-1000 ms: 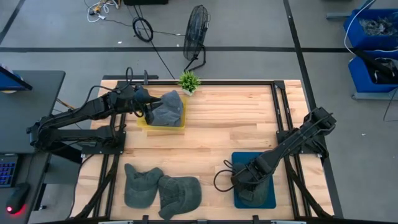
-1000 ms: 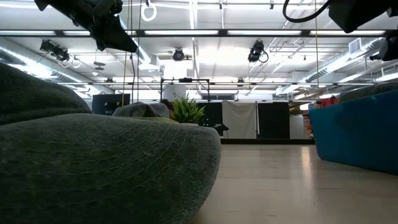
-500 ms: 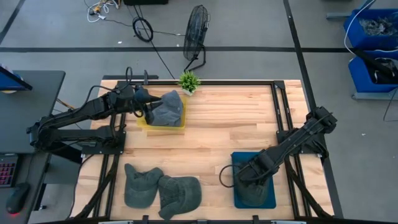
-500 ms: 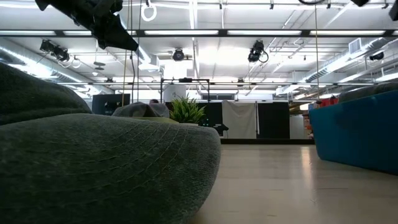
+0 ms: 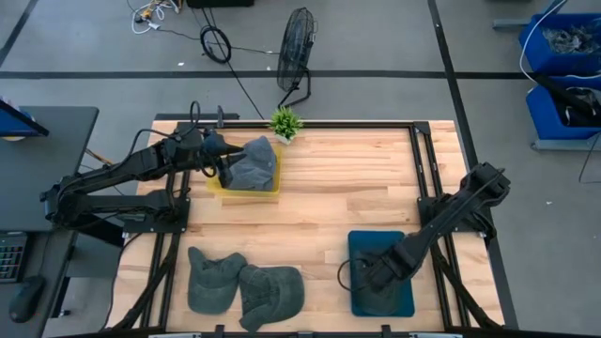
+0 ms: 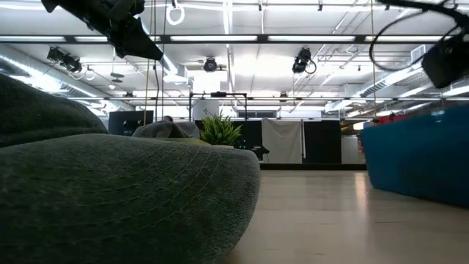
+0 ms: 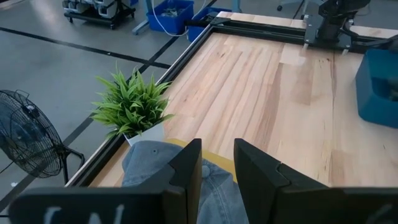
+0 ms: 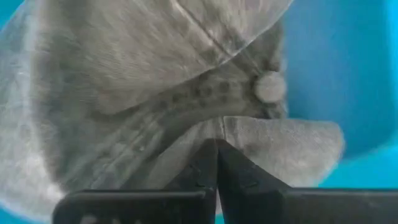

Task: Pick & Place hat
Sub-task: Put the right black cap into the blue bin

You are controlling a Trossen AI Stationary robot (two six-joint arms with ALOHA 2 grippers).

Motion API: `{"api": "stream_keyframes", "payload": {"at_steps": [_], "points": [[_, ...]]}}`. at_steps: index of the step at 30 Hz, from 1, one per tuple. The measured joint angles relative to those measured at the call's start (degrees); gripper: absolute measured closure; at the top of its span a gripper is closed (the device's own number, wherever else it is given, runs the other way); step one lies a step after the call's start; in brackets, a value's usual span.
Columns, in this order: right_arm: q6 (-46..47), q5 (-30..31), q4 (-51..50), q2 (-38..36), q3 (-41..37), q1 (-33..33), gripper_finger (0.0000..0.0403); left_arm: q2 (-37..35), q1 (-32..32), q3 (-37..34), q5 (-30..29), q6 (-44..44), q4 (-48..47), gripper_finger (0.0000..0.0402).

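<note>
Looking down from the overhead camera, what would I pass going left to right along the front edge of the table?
Two grey hats lying side by side, first then → bare wooden table → blue bin with the right gripper in it.

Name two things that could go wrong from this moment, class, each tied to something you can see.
The right gripper is shut on the grey hat in the blue bin; lifting away without opening could drag the hat back out. The left gripper hovers over the hat in the yellow tray, beside the potted plant, which a careless swing might knock over.
</note>
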Motion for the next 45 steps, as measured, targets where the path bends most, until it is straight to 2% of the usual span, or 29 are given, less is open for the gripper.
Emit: {"api": "stream_keyframes", "payload": {"at_steps": [3, 7, 14, 16, 18, 21, 25, 29, 33, 36, 45], "points": [[-0.2, -1.0, 3.8, 0.0, -2.5, -0.5, 0.0399, 0.0, 0.0, 0.0, 0.0, 0.0, 0.0, 0.0303], [-2.3, -3.1, -0.3, 0.0, -1.2, -1.2, 0.0395, 0.0, 0.0, 0.0, 0.0, 0.0, 0.0, 0.0303], [-10.2, -3.9, -14.6, 0.1, 10.7, -3.9, 0.0398, 0.0, 0.0, 0.0, 0.0, -0.1, 0.5, 0.0303], [-11.6, -2.0, -18.8, 0.1, 14.7, -4.5, 0.0399, 0.0, 0.0, 0.0, 0.0, -0.4, 0.5, 0.0303], [-12.4, 2.8, -21.0, 0.1, 17.9, -4.9, 0.0398, 0.0, 0.0, 0.0, 0.0, -0.4, 0.5, 0.0303], [-15.9, 13.8, -16.8, 0.1, 20.7, -5.4, 0.0392, 0.0, 0.0, 0.0, 0.0, -0.5, 0.4, 0.0303], [-27.6, 29.2, -4.6, 0.1, 20.7, -6.3, 0.0384, 0.0, 0.0, 0.0, 0.0, -0.5, 0.4, 0.0303], [-41.4, 37.8, 7.1, 0.1, 20.7, -7.7, 0.0383, 0.0, 0.0, 0.0, 0.0, -0.5, 0.4, 0.0303], [-54.1, 39.0, 15.4, 0.1, 20.7, -9.0, 0.0382, 0.0, 0.0, 0.0, 0.0, -0.6, -0.1, 0.0303], [-59.8, 39.0, 17.7, 0.1, 20.7, -9.6, 0.0382, 0.0, 0.0, 0.0, 0.0, -0.8, -0.1, 0.0303], [-62.8, 38.0, 18.1, 0.1, 20.7, -10.6, 0.0382, 0.0, 0.0, 0.0, 0.0, -4.5, -0.2, 0.0303]]}}
